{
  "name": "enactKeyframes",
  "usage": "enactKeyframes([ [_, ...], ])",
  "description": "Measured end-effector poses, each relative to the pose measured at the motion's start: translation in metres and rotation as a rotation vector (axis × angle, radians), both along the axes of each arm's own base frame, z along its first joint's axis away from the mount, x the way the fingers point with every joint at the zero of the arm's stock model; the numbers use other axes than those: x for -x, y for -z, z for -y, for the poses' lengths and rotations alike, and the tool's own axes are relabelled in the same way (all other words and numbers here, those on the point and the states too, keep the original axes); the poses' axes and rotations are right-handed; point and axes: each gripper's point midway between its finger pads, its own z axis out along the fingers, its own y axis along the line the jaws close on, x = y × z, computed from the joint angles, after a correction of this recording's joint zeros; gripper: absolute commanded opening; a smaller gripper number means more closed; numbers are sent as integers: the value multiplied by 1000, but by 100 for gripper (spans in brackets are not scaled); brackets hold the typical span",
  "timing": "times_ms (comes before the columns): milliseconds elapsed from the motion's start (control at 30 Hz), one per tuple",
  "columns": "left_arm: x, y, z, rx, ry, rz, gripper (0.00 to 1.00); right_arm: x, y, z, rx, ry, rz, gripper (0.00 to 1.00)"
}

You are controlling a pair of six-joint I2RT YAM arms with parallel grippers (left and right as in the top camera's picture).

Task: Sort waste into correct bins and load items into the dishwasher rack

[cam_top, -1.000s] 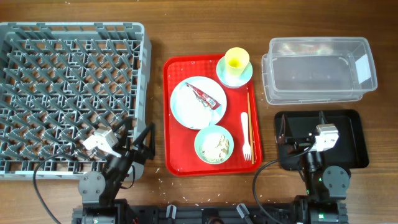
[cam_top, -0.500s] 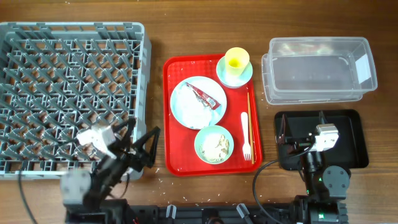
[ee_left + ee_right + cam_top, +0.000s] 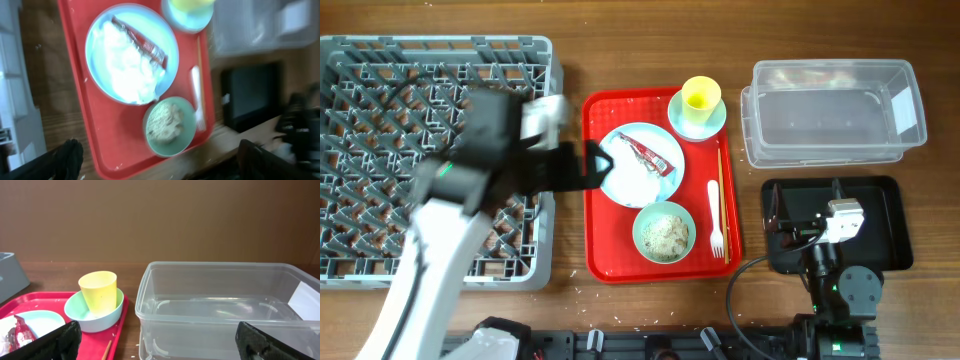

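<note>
The crumpled white paper napkin [image 3: 633, 180] sits on the pale mint-blue round plate [image 3: 670, 182], and the small red foil wrapper [image 3: 649, 156] lies across the plate's upper right. Just below, the mint-blue bowl [image 3: 642, 222] holds the whitish rice-like scraps [image 3: 667, 234]. Up top, the yellow cup [image 3: 701, 95] stands upright in the mint-blue saucer [image 3: 715, 124]. The white plastic fork [image 3: 715, 215] and thin wooden chopsticks [image 3: 720, 180] lie side by side near the right edge of the red serving tray [image 3: 610, 255], which carries all of it.

Our left gripper [image 3: 592, 167] hovers over the tray's left edge by the plate, jaws spread wide with nothing in them. It's well above the plate, not touching it. Left of the tray is the big square grey plastic dishwasher rack [image 3: 380, 120].

Over on the right, the clear rectangular plastic tub [image 3: 825, 155] sits behind the shallow black rectangular tray [image 3: 885, 235]. The right gripper [image 3: 804, 200] hangs over that black tray, also wide apart and empty.
</note>
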Motion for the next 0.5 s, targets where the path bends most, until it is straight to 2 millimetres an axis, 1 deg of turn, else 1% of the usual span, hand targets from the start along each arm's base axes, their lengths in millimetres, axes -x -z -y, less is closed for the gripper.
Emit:
enactKeyframes([
  [33, -8, 9, 14, -62, 39, -17, 100, 0, 0, 0, 0, 0, 0, 100],
  [67, -12, 20, 23, -116, 66, -24, 100, 0, 0, 0, 0, 0, 0, 100],
  [167, -26, 48, 52, -199, 130, -17, 100, 0, 0, 0, 0, 0, 0, 100],
  [233, -29, 58, 58, -219, 136, -26, 100, 0, 0, 0, 0, 0, 0, 100],
  [267, -32, 59, 55, -228, 122, -20, 100, 0, 0, 0, 0, 0, 0, 100],
  [333, -41, 55, 37, -248, 61, -10, 100, 0, 0, 0, 0, 0, 0, 100],
  [367, -44, 54, 24, -258, 22, -16, 100, 0, 0, 0, 0, 0, 0, 100],
  [400, -51, 49, -5, -264, -70, -24, 100, 0, 0, 0, 0, 0, 0, 100],
  [433, -56, 43, -26, -266, -139, -19, 100, 0, 0, 0, 0, 0, 0, 100],
  [467, -60, 36, -55, -259, -242, -22, 100, 0, 0, 0, 0, 0, 0, 100],
  [500, -62, 30, -78, -253, -322, -20, 100, 0, 0, 0, 0, 0, 0, 100],
])
